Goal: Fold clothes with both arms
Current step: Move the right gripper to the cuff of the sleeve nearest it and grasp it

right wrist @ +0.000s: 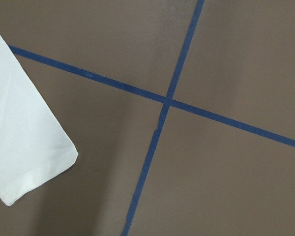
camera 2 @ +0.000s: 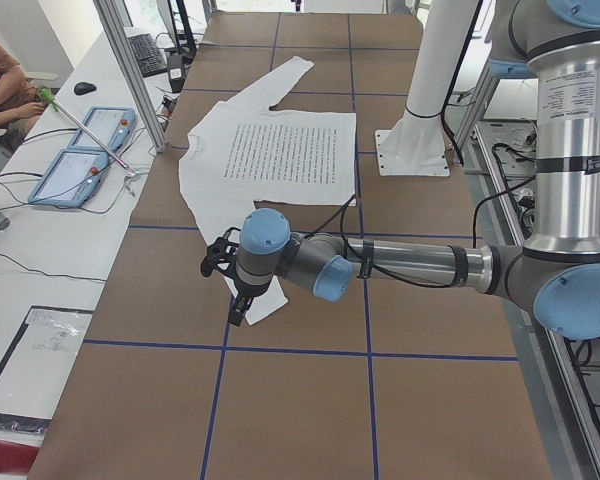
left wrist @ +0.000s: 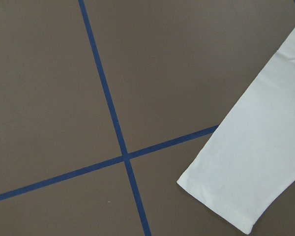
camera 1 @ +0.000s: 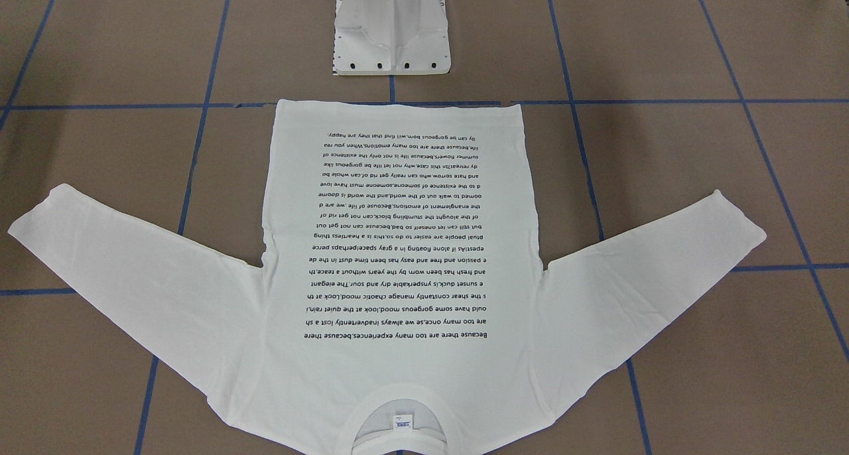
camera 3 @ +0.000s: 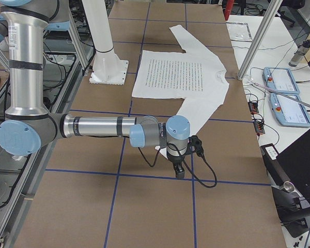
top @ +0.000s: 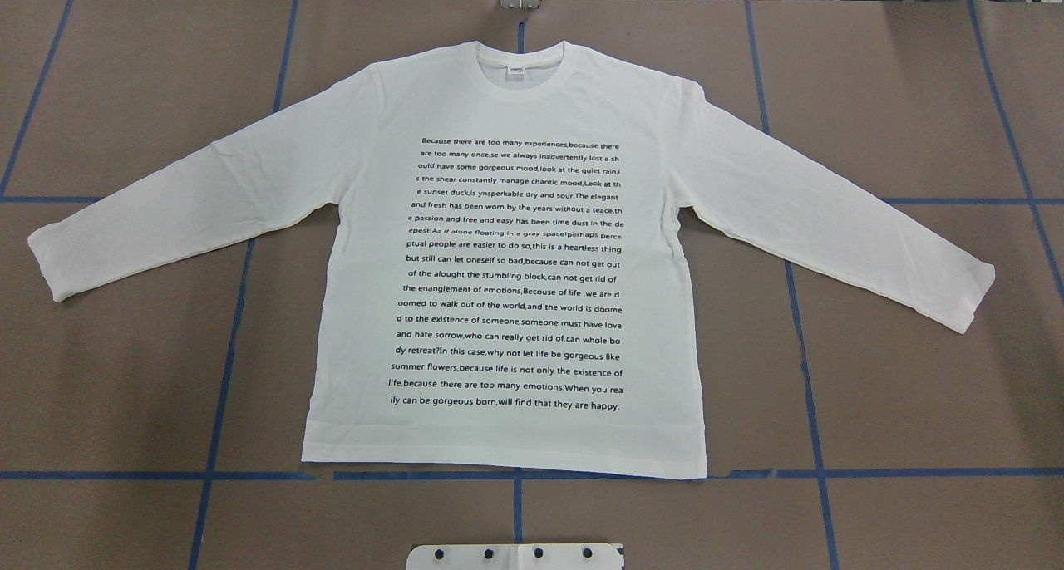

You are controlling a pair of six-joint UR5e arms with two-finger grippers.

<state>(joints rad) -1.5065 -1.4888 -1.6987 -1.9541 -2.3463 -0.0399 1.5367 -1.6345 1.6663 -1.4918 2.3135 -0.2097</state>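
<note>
The white long-sleeved T-shirt [top: 507, 262] lies flat on the brown table, printed text up, neck away from the robot, both sleeves spread out; it also shows in the front view [camera 1: 398, 243]. Neither arm shows in the overhead or front views. In the left side view my left gripper [camera 2: 232, 292] hangs over the near sleeve's cuff; its wrist view shows that cuff [left wrist: 246, 162] but no fingers. In the right side view my right gripper [camera 3: 180, 169] hangs by the other cuff [right wrist: 24, 142]. Both grippers are wide open.
The white pedestal base [camera 1: 391, 37] stands just behind the shirt's hem. Blue tape lines [top: 224, 370] grid the table. Teach pendants [camera 2: 80, 150] and an aluminium post [camera 2: 130, 70] stand on the operators' side, where a person [camera 2: 0, 85] sits.
</note>
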